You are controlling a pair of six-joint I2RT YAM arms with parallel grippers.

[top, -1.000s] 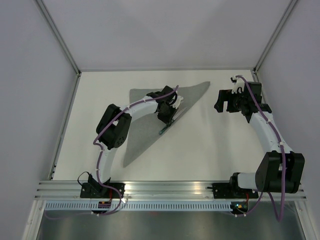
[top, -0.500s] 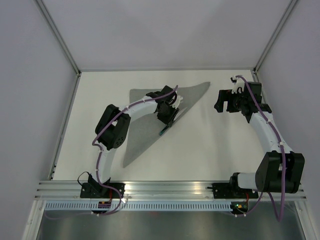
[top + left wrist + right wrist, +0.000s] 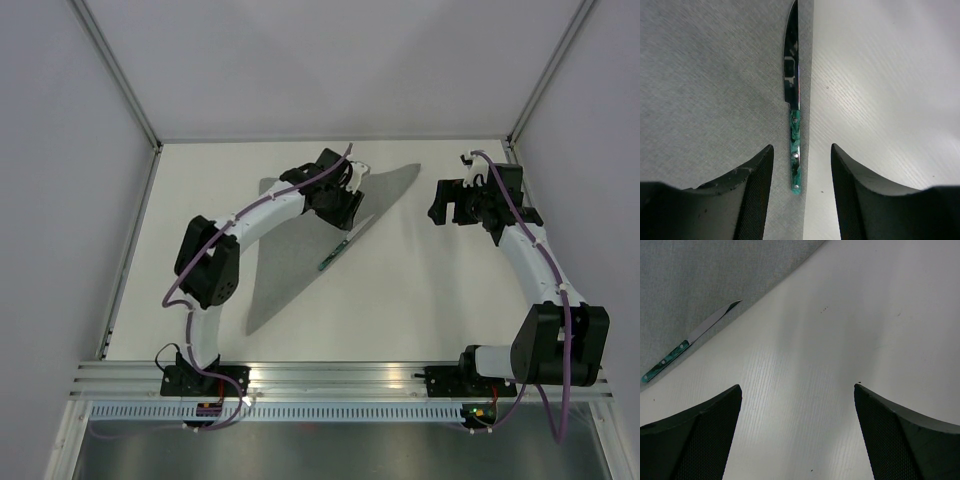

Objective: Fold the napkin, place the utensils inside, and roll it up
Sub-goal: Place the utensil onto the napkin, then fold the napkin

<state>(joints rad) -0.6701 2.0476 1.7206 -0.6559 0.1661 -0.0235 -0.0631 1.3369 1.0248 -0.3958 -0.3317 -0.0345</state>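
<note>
Now you are watching the left gripper (image 3: 801,150) backing off the knife (image 3: 794,100), jaws spread and holding nothing.

Your left arm is covering the far edge of the napkin (image 3: 280,270) from above, and the blade tip is running off the top of the wrist view. A second ago that gripper was down at the knife. The knife is lying on the cloth along its diagonal edge, handle near-left, blade far-right. The right gripper (image 3: 797,388) is hanging wide open over the table (image 3: 420,300), well apart.

The left tool (image 3: 348,216) has opened, released the knife (image 3: 335,253) onto the napkin (image 3: 283,268) and withdrawn.
</note>
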